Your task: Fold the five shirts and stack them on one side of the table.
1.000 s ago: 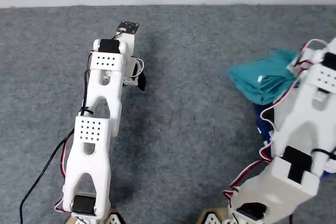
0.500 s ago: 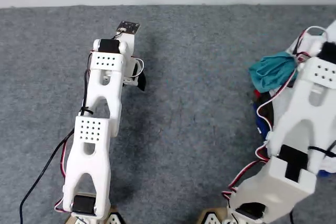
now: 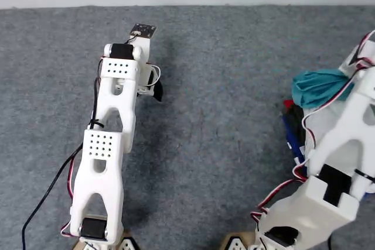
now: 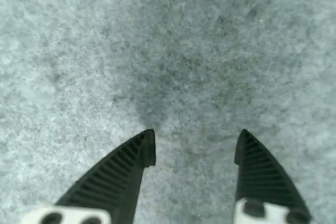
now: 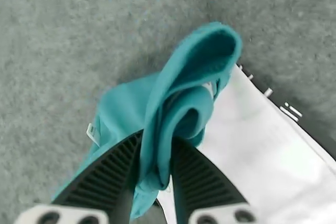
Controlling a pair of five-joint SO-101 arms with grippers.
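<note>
Drawn in from where it lay spread a second ago, the teal shirt is now a tight bundle, carried toward the right edge of the table as the right arm has swung that way. The left arm has kept its place throughout.

The right wrist view shows the right claw closed on a thick fold of the teal cloth. Both dark ribbed fingers press the fabric from either side, and the rest of the shirt loops up and over beyond the tips, with a small white tag showing on one edge. Under the hanging bundle lies a white shirt, flat, with the grey felt of the table beyond it.

From the high view the teal bundle sits over the far end of a pile of shirts at the right side of the table, where red and dark blue edges show beside the right arm. That arm rises from its base at the near right corner, with its upper part leaning out to the right edge.

The left arm stretches away from its base up the left half of the table, its wrist bent downward. Its left claw stands partly open, holding nothing, over bare grey felt.
</note>
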